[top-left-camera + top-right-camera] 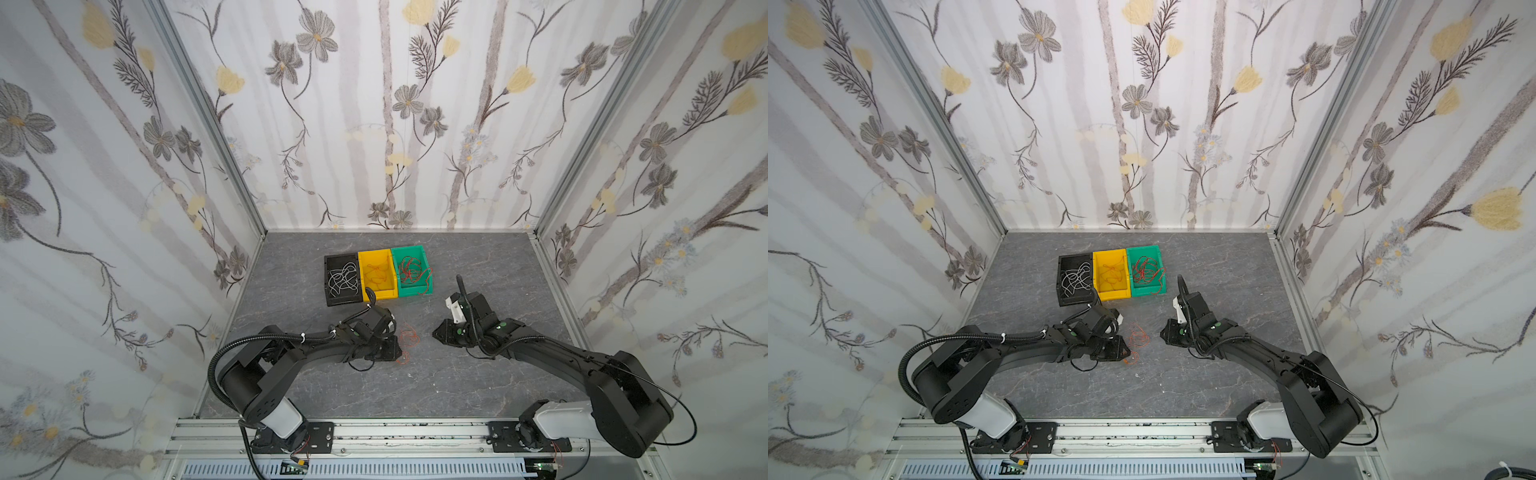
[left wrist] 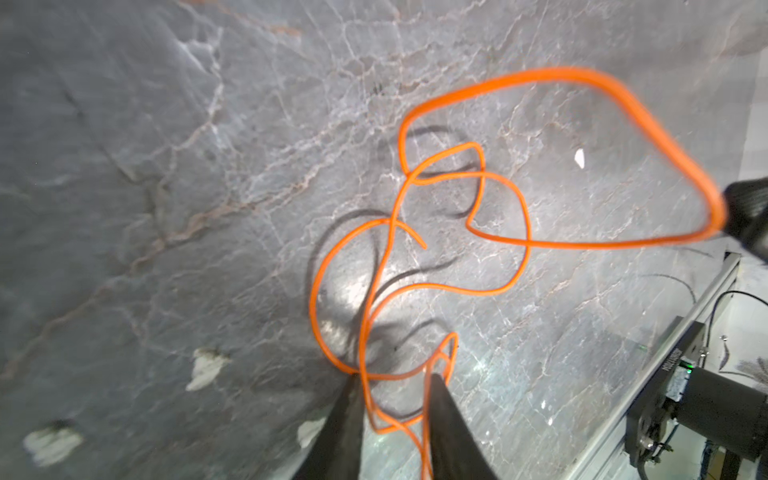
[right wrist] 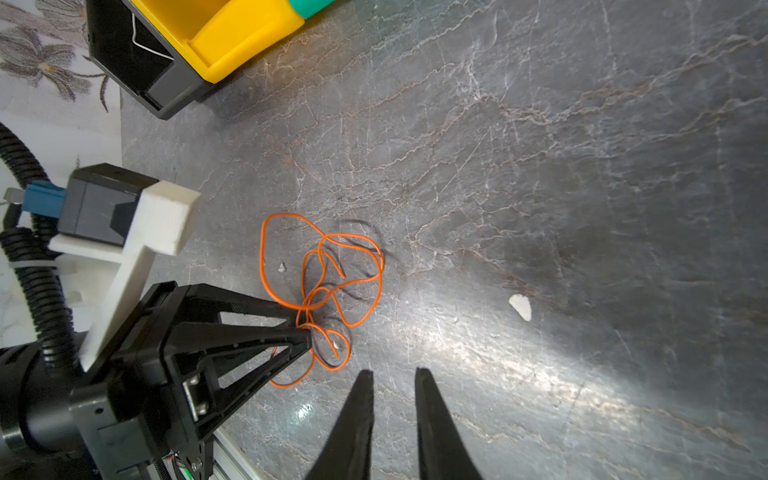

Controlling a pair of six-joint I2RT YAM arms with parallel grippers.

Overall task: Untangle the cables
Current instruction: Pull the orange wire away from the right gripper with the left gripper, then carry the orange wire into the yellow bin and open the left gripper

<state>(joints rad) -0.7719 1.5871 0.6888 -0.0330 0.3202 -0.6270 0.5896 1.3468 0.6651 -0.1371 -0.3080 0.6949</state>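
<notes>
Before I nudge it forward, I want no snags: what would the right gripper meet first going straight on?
Likely the bare table just past the right gripper, close beside the outer loop of the orange cable; depth is unclear, so it might brush that loop first.

You see a grey, marble-veined tabletop [image 3: 540, 166] with a soft sheen, thin orange cables [image 2: 552, 75] in smooth plastic coating, and a glossy yellow plastic bin [image 3: 241, 50].

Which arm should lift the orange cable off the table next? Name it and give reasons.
Left. The left end effector sits at the orange cable tangle, with strands running between its fingers. The right end effector hovers apart from the tangle, empty.
</notes>
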